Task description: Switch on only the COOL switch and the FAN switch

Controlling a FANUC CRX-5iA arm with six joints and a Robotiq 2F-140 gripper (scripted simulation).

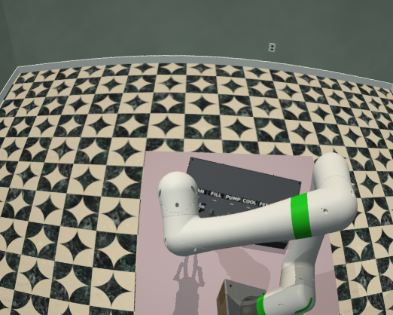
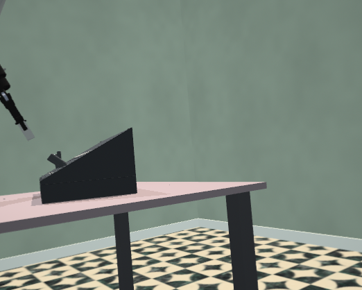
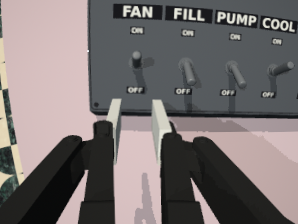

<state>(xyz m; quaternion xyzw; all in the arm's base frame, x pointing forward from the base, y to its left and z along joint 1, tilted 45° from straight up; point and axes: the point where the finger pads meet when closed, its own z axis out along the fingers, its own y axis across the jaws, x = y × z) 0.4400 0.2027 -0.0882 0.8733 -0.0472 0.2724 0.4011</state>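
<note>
Four labelled toggle switches appear across the upper part of the wrist view: the FAN switch at upper left, then the FILL switch, the PUMP switch and the COOL switch at the right edge. The FAN lever stands nearly end-on to the camera, its tip closer to the ON mark than the others. The FILL and PUMP levers lean down toward their OFF marks; the COOL lever lies sideways, and its setting cannot be judged from this angle.

The console, a dark wedge with a sloped face, rests on the pink table, left of centre in the exterior view. In the top view it sits skewed to the table edges, partly hidden under the white arm.

The gripper occupies the lower half of the wrist view. Its fingers are parted by a narrow gap, with nothing between the pale pads. The pad tips reach just above the console's lower edge in that view, roughly in line with the FAN switch. In the exterior view the gripper hangs at the left edge, tilted, clear of the console and above and left of the raised levers.
</note>
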